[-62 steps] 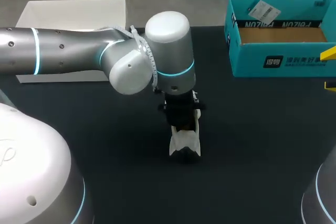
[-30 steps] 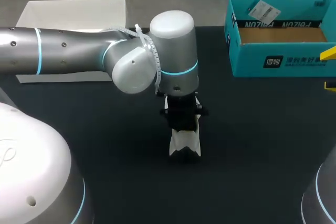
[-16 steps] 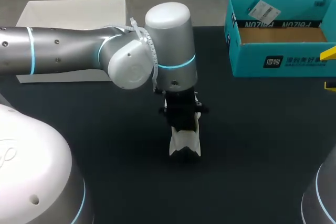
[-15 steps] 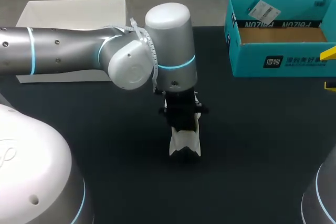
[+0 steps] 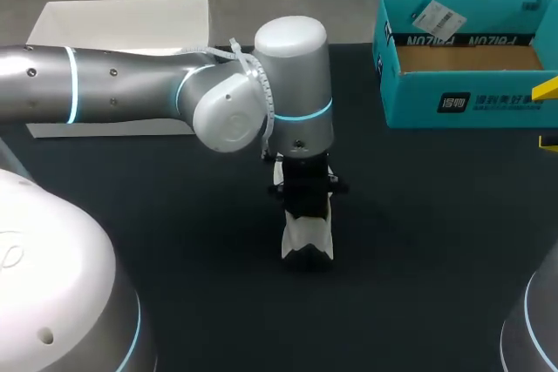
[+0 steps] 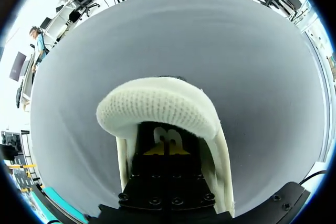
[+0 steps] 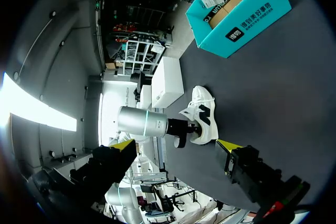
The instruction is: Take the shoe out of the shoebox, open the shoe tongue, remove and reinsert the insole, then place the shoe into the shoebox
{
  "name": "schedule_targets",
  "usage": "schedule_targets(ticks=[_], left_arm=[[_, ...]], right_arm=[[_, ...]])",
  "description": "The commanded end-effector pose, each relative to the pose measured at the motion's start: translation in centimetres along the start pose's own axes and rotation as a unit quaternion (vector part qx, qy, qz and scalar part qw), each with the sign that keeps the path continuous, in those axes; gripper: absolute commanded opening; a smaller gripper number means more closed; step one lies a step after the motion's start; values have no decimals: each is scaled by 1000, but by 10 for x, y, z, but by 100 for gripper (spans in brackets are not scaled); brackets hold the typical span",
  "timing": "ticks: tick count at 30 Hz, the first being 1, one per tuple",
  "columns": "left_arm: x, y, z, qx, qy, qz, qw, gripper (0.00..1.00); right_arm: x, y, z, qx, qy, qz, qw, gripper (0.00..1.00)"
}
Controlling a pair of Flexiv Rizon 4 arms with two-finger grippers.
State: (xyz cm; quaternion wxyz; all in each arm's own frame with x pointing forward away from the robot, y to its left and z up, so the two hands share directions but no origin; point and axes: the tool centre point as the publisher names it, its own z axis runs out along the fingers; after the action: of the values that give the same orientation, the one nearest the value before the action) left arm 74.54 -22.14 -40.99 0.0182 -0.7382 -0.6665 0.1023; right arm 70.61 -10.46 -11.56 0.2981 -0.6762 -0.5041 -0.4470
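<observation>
Dark matting covers the table [image 5: 418,241], and near its middle the white sneaker [image 5: 307,237] stands on its sole, well apart from the teal shoebox [image 5: 453,102] at the far right and a white box [image 5: 122,23] at the far left. We judge the first step done: the sneaker is out and the shoebox shows only bare cardboard inside. Our left arm [image 5: 131,93] reaches over the sneaker, and the left gripper [image 6: 167,149] is sunk down into its opening, a padded knit rim [image 6: 157,106] arching just ahead of it. That puts us, we think, at the insole stage. We see no insole on the table, so we cannot say whether it is coming out or going back in; nor can we tell whether the left gripper is pinched on anything down there. The right gripper [image 7: 175,144] hangs at the table's right side, spread wide and empty. Left to do, as we read it: finish with the insole, then set the sneaker back in the shoebox.

The sneaker's long axis runs roughly from the near edge to the far edge. As best we can judge from the right wrist view, its heel faces us and its toe points away, though the left arm covers much of it.
</observation>
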Motion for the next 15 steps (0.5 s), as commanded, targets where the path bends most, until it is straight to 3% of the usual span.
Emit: schedule_targets(ticks=[1,4,8,15], left_arm=[[4,4,-5,-17,15,-6,1000,0],[6,9,-21,-35,16,-13,999,0],[9,16,-38,-87,26,-10,996,0],[9,33,-53,-166,37,-1,985,0]], right_arm=[[0,-2,0,-1,-1,0,1000,100],[0,-2,0,-1,-1,0,1000,100],[0,-2,0,-1,-1,0,1000,100],[0,-2,0,-1,-1,0,1000,100]])
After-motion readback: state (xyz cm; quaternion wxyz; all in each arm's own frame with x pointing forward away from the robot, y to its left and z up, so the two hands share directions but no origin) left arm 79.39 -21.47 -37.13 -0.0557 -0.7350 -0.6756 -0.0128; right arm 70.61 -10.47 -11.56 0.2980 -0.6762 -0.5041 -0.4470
